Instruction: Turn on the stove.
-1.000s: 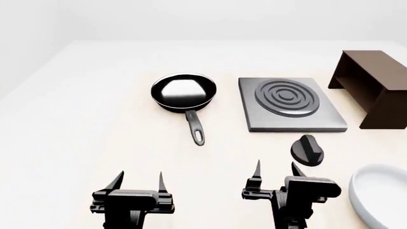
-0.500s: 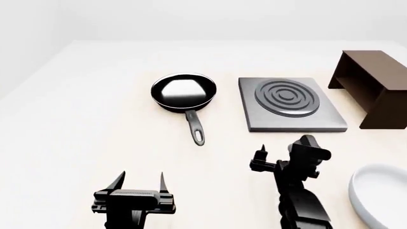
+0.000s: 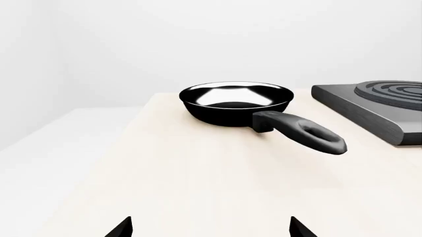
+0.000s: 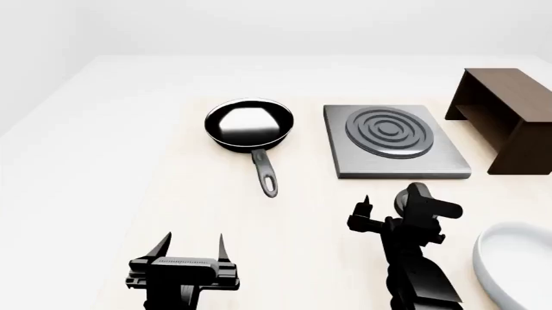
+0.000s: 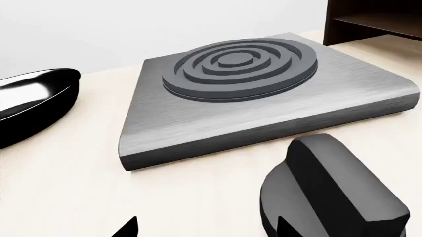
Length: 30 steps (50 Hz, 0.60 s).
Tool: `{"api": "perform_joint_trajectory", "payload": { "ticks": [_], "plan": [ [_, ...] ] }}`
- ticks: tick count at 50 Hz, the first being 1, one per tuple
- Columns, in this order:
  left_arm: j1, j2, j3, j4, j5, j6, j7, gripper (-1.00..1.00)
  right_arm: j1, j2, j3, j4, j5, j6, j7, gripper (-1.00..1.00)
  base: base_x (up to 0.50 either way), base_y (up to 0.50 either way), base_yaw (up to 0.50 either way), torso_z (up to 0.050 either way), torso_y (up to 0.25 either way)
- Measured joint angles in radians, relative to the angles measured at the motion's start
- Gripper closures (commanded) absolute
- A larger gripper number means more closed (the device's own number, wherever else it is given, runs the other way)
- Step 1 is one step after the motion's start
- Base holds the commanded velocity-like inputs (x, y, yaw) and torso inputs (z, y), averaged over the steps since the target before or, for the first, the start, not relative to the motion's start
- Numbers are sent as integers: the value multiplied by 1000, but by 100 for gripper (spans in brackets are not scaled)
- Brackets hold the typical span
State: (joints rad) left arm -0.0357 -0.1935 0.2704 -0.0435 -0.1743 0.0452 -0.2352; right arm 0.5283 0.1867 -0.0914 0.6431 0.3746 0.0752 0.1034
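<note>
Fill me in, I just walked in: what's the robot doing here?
It is going for the stove's knob, the black ridged dial lying on the table in front of the stove. The right gripper has reached the knob with its jaws open, not yet clamped. The left gripper hangs open and idle, nearer the pan. The burner looks dark, so the stove appears off.

You had no readable text, label, brand, number or sign in any view. The stove (image 4: 397, 142), its knob (image 5: 329, 197) and the frying pan (image 4: 248, 124) all showed plain, unmarked surfaces. Faint ridging on the grippers' housings was too small to tell as lettering.
</note>
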Motion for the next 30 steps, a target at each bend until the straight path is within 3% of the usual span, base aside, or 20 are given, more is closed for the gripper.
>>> {"api": "perform_joint_trajectory", "payload": {
  "ticks": [30],
  "plan": [
    [-1, -10, 18, 3, -8, 0, -12, -100, 13, 19, 25, 35, 33, -14, -5, -100, 0, 0, 0, 0, 0]
  ]
}}
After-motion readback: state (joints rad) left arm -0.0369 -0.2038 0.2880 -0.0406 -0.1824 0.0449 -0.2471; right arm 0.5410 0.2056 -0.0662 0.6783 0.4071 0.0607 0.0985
